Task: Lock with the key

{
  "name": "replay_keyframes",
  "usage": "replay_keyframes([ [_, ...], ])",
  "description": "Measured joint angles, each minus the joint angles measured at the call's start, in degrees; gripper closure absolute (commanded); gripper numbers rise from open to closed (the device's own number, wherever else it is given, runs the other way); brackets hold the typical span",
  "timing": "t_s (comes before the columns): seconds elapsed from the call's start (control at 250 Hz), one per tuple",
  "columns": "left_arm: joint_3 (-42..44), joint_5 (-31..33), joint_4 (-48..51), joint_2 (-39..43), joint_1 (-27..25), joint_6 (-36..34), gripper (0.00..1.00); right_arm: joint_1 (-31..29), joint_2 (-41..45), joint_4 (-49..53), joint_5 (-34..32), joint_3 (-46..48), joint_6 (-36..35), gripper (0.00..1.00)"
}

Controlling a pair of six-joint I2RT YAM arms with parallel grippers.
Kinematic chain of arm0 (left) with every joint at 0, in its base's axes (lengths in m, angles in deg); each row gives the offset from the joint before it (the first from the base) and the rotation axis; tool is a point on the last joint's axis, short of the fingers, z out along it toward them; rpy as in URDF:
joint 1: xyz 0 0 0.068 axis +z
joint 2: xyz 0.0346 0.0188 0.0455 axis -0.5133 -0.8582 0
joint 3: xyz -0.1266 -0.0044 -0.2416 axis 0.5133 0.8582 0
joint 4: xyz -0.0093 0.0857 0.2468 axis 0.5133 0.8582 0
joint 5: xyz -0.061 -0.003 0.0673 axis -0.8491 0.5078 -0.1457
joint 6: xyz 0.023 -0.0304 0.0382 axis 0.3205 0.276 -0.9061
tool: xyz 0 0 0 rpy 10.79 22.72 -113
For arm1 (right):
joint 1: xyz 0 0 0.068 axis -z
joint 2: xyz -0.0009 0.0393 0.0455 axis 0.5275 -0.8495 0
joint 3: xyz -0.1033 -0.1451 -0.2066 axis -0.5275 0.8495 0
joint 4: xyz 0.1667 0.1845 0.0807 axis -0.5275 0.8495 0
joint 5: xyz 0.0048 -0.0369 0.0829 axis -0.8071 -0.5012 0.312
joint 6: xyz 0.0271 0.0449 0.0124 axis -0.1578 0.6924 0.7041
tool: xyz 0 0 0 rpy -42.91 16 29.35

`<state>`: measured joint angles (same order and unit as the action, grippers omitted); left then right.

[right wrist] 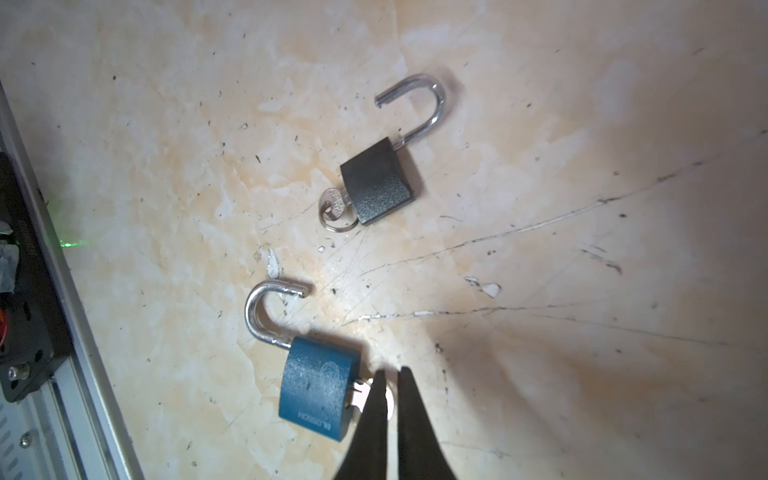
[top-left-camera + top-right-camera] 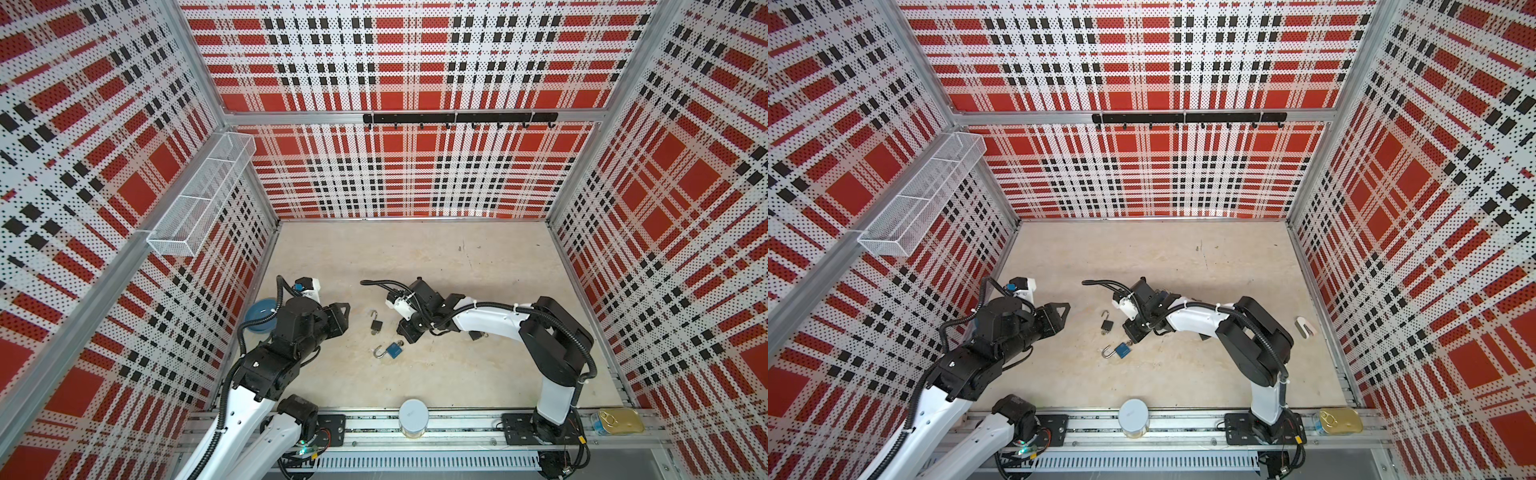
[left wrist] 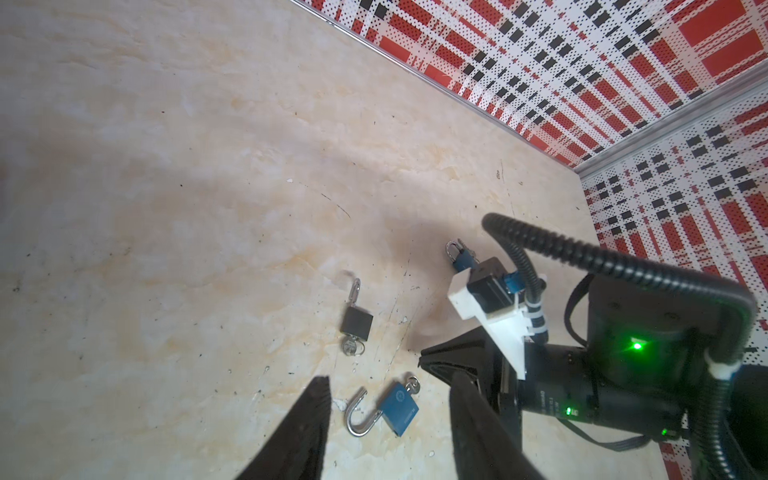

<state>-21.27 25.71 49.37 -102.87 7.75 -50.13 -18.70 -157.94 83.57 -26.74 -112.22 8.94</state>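
Two open padlocks on table (image 2: 415, 257): black padlock (image 2: 377, 325) at 11 o'clock of blue padlock (image 2: 394, 350); right end effector (image 1: 390, 374) clenched on nothing, near key (image 1: 356, 390) in blue padlock; left end effector (image 3: 388, 378) released, at 10 o'clock.

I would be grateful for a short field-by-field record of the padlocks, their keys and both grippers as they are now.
black padlock: flat on the table, shackle open
black padlock's key: in its keyhole, untouched
blue padlock: flat on the table, shackle open, apart from the black one
blue padlock's key: in its keyhole, not held by the right gripper
right gripper: shut, empty, near the blue padlock's key
left gripper: open, empty, touching neither padlock
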Motion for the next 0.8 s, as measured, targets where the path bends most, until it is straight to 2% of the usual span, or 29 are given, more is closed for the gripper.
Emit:
replay_keyframes([
  [0.396,0.0,-0.3,-0.1,-0.6,0.4,0.0,0.50,-0.5,-2.8,-3.1,1.2,0.2,3.0,0.93],
  [0.8,0.3,-0.7,-0.1,-0.5,1.2,0.0,0.50,-1.0,-2.2,-5.3,1.0,4.4,5.3,0.93],
])
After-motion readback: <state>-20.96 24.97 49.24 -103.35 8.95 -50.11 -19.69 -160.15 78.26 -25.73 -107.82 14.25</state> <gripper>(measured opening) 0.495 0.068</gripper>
